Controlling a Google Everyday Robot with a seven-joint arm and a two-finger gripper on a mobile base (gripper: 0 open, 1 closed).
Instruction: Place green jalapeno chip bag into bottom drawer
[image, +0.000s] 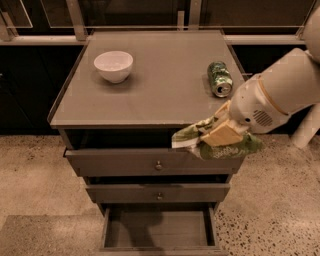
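Observation:
The green jalapeno chip bag (234, 149), crumpled green foil with pale patches, hangs in the air in front of the cabinet's right front corner, level with the top drawer. My gripper (216, 133) is shut on it, its tan fingers (222, 133) clamped over the bag's middle, with the white arm reaching in from the right. The bottom drawer (158, 231) is pulled out at the foot of the cabinet, its flat interior bare, below and left of the bag.
A white bowl (113, 65) stands on the cabinet top (150, 90) at the back left. A green soda can (219, 78) lies on its side at the right. Two upper drawers with round knobs (158, 165) are slightly ajar. Speckled floor surrounds the cabinet.

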